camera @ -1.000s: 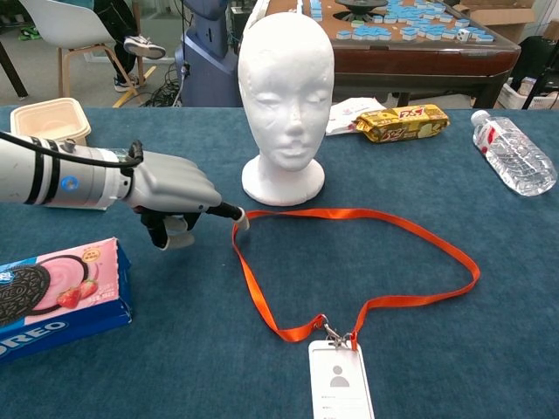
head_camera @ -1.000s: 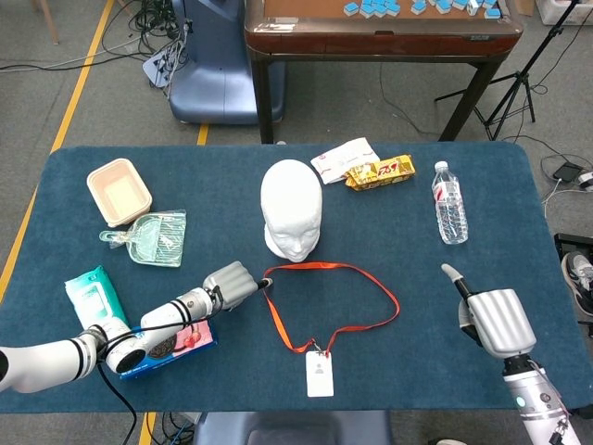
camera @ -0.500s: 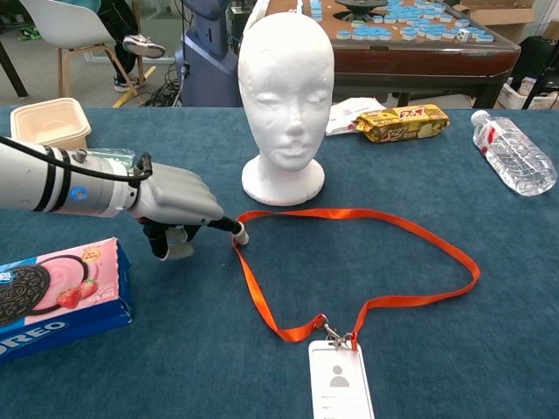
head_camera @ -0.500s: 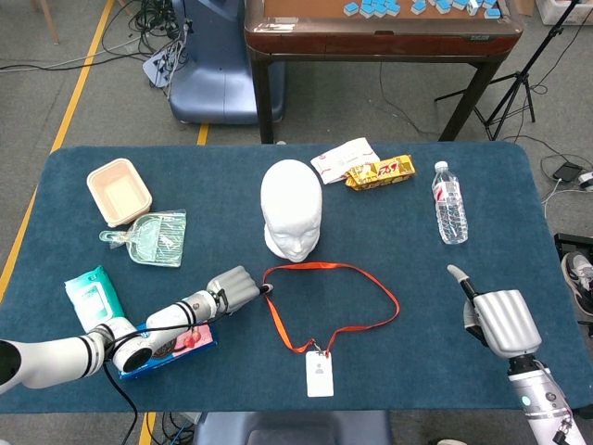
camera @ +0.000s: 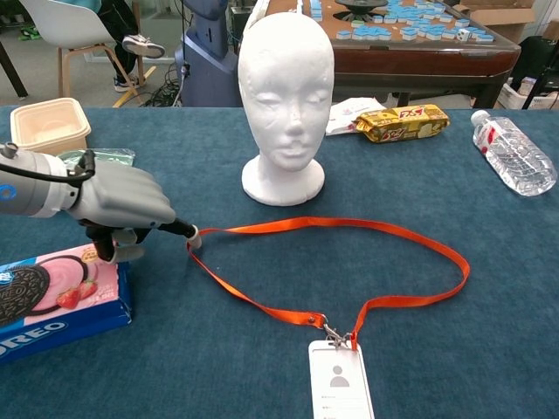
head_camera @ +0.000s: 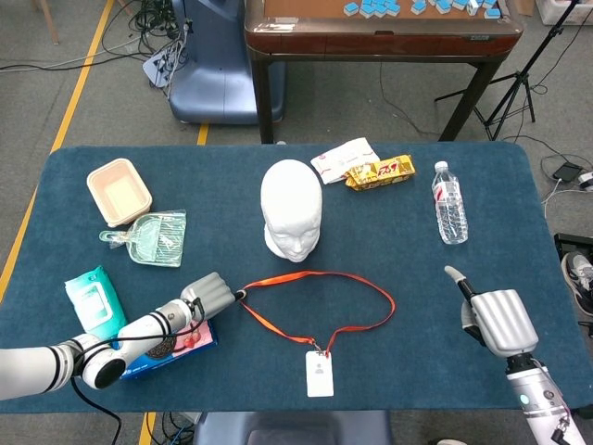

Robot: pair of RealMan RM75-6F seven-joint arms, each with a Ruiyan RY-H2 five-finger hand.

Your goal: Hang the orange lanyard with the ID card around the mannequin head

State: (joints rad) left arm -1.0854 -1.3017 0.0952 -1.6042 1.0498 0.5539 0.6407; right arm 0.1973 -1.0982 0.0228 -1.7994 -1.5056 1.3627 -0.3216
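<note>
Since a second ago the left robot hand [camera: 118, 203] has drawn back toward the robot's left side, and the far-left end of the orange lanyard [camera: 349, 225] has gone with it: the loop, which was rounder and ended just in front of the mannequin head [camera: 286, 83], is now stretched into a longer, flatter shape across the bench [camera: 489, 332], its left tip lying close to the blue Oreo box [camera: 52, 297]. The ID card [camera: 339, 384] lies where it did, clipped at the loop's near edge, face up. The left robot hand lies low over the cloth with its knuckles up, most fingers curled under, and one dark, pale-tipped finger [camera: 183, 230] stretched out to the strap's end; the tip meets the strap there, but whether the strap is pinched or only hooked and dragged cannot be told from either view. The forearm runs off to the left, passing above the Oreo box. The right robot hand [head_camera: 496, 320] is almost where it was, at the bench's near right corner, back of the hand upward, fingers side by side and the thumb sticking out, holding nothing. The lanyard lies flat on the bench in front of the mannequin head, not touching its base.
</note>
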